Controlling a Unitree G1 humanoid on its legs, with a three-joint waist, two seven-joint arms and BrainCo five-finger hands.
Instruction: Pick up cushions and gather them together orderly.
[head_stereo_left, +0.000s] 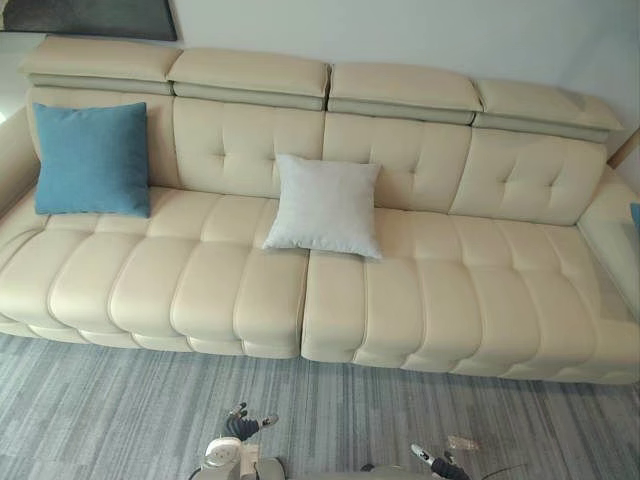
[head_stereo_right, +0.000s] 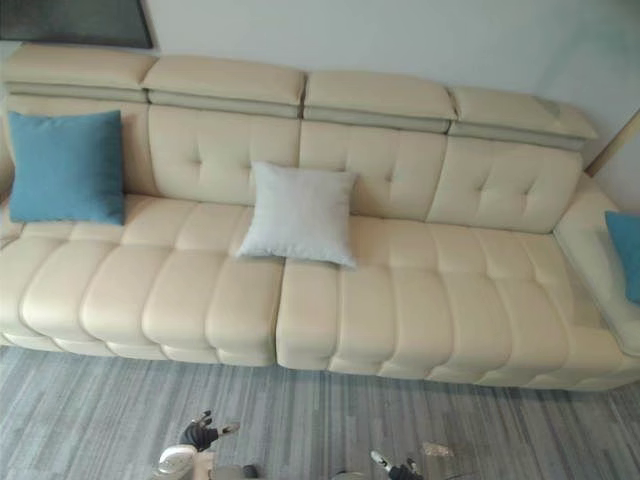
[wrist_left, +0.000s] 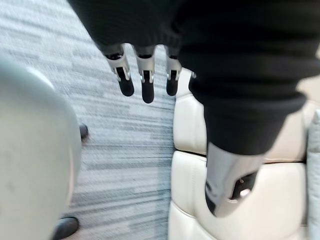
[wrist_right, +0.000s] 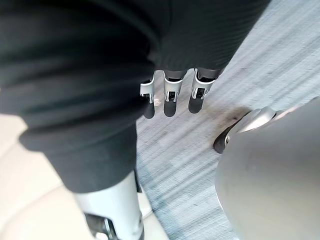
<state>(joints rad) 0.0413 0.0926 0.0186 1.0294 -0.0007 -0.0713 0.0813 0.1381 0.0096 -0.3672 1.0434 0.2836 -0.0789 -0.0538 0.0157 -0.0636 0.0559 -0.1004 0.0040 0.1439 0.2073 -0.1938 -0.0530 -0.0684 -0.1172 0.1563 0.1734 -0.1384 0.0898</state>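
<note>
Your left hand (head_stereo_left: 241, 427) hangs low over the grey carpet (head_stereo_left: 120, 420), its fingers (wrist_left: 146, 82) straight, slightly apart and holding nothing. Your right hand (head_stereo_left: 440, 463) is likewise empty, with loose fingers (wrist_right: 170, 100) and the thumb set off to one side.

No cushion is at either set of fingertips. All of them lie well ahead, up on the cream sofa (head_stereo_left: 450, 290):
- **Nearest:** the pale grey cushion (head_stereo_left: 325, 205) is forward of the fingers and between the two hands, leaning on the backrest where the two seats meet.
- **Left:** a blue cushion (head_stereo_left: 92, 158) stands upright in the sofa's corner, far out beyond the left fingers.
- **Right:** a second blue cushion (head_stereo_right: 626, 255) shows by the armrest, far beyond the right fingers.

The step in hand looks like the approach. Choose one gathering spot first, then close in and raise a hand. Take the grey cushion by an edge, thumb opposing fingers; I expect its soft filling to sag.

The seat's front edge rises between your fingertips and the cushions, so lift above it. A dark panel (head_stereo_left: 90, 18) hangs on the wall, far past everything.
</note>
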